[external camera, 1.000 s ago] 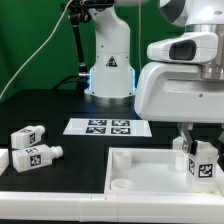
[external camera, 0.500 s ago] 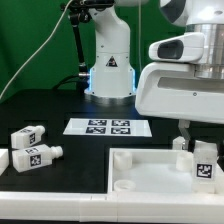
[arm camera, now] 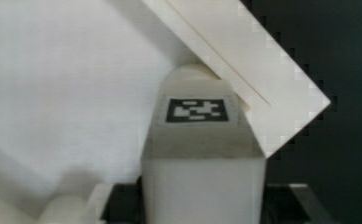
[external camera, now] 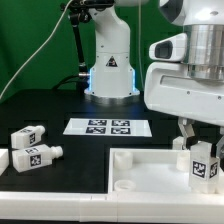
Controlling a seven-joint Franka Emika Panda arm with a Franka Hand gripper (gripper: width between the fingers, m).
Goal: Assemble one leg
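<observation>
My gripper (external camera: 202,150) is shut on a white leg (external camera: 203,165) with a black-and-white tag and holds it upright at the corner of the white tabletop (external camera: 150,170) on the exterior view's right. In the wrist view the leg (arm camera: 201,150) fills the middle between my dark fingers (arm camera: 121,200), with the tabletop's corner (arm camera: 89,90) behind it. The leg's lower end is hidden. Two more legs (external camera: 28,135) (external camera: 38,155) lie on the black table at the exterior view's left.
The marker board (external camera: 100,126) lies on the table in front of the robot base (external camera: 108,60). Part of another white piece (external camera: 3,160) shows at the exterior view's left edge. A green wall and cables stand behind.
My hand has turned a good way over the tabletop's corner. The leg stays upright in nearly the same spot, and the loose legs have not moved.
</observation>
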